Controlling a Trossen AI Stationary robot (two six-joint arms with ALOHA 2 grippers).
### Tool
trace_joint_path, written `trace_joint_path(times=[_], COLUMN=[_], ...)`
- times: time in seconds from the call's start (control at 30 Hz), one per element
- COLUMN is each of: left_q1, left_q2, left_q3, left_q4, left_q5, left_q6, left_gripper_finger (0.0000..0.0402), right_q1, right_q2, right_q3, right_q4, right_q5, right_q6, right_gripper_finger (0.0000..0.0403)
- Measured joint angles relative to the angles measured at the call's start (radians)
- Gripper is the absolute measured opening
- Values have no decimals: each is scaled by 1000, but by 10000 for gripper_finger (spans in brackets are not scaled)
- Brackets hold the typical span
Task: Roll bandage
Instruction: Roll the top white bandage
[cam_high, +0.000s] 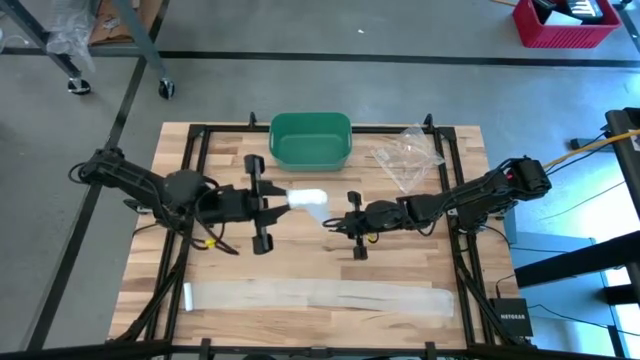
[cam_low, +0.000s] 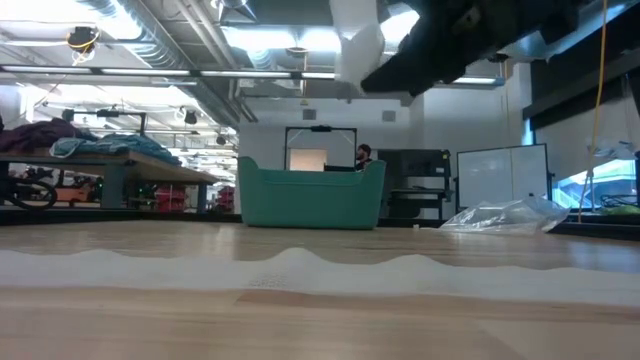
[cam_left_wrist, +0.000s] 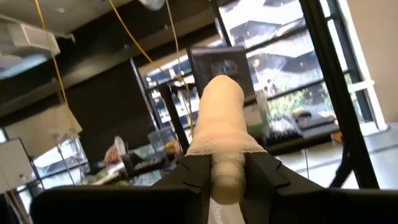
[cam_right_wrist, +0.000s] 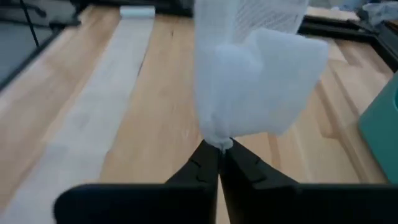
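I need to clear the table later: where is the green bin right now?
In the high view the green bin sits at the table's far edge, about centre, with the crumpled clear plastic bag to its right and the held bandage roll just in front.

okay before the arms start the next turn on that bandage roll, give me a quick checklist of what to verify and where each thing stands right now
1. Left end effector clamped on the bandage roll: ok, the fingers flank its end in the left wrist view.
2. Right end effector shut on the loose bandage end: ok, gauze pinched at the tips.
3. Roll lifted clear of the table: ok, the low view shows it hanging high.
4. Flat bandage strip out of the way: ok, it lies along the near edge.
5. Green bin and plastic bag clear of both arms: ok.
6. Gauze taut between the end effectors: cannot tell.
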Motion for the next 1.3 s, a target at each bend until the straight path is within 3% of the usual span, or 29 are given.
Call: trace_joint_path(times=[0.17,0.33,0.5,0.83,1.3], left_q1=[4,2,2,2,2], left_q2=[3,2,2,2,2], left_q3=[0,0,0,0,0], left_q4=[-112,-120,-124,-122,-124], left_q5=[-1,-1,-1,0,0], left_q6=[-40,-44,-41,-40,-40], left_gripper_finger=[54,54,54,54,54], right_q1=[0,0,0,0,-2], right_q2=[-22,-91,-143,-27,49], right_q3=[0,0,0,1,0], right_q4=[-3,-75,-122,90,249], right_q5=[31,23,33,-37,-41], right_q6=[34,16,-55,-110,-187], right_gripper_finger=[95,181,223,227,147])
